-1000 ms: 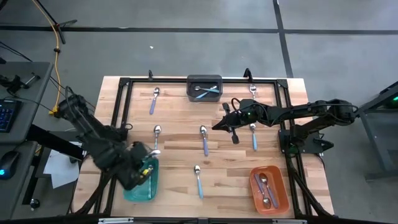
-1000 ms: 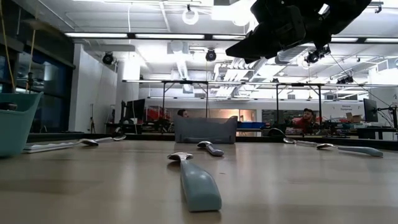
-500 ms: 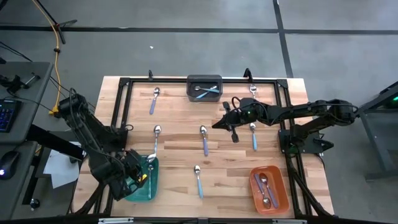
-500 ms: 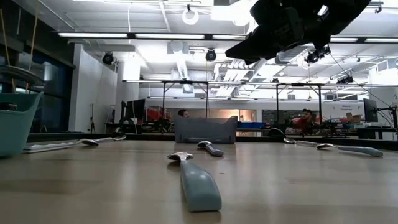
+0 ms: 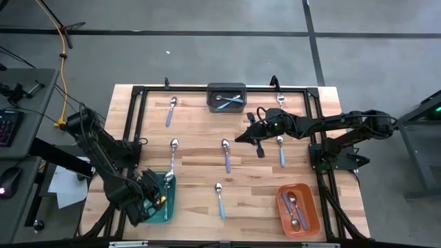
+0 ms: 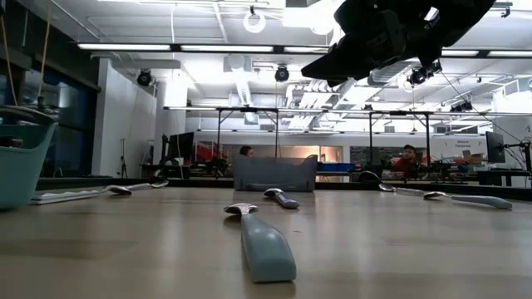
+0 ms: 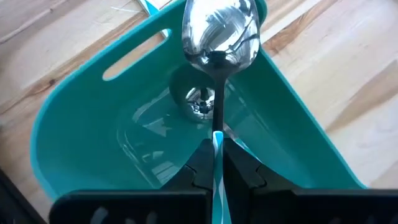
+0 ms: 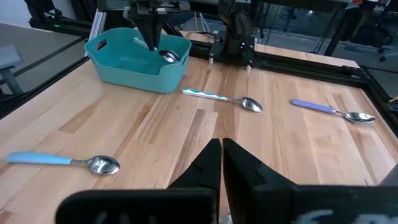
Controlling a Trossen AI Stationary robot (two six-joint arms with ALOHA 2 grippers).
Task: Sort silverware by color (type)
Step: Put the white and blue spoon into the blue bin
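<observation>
The left gripper (image 7: 216, 177) is pinching a teal spoon (image 7: 219, 37) by its thin handle; it is holding the shiny bowl over the teal bin (image 5: 167, 207), at the near left corner of the wooden table (image 5: 200, 172). The right gripper (image 5: 241, 138) is hanging above the middle of the table with its fingers (image 8: 208, 165) pressed together; it is holding nothing.

Other spoons are lying on the wood. A second teal spoon (image 5: 171, 153) is lying just beside the teal bin; a purple spoon (image 5: 169, 110) is sitting near the far left; another purple spoon (image 5: 226, 155) is resting in the middle; a light blue spoon (image 5: 220, 200) is lying closer to the near edge. More spoons are sitting in the dark bin (image 5: 227, 98) at the far edge and in the orange bin (image 5: 298, 208) at the near right.
</observation>
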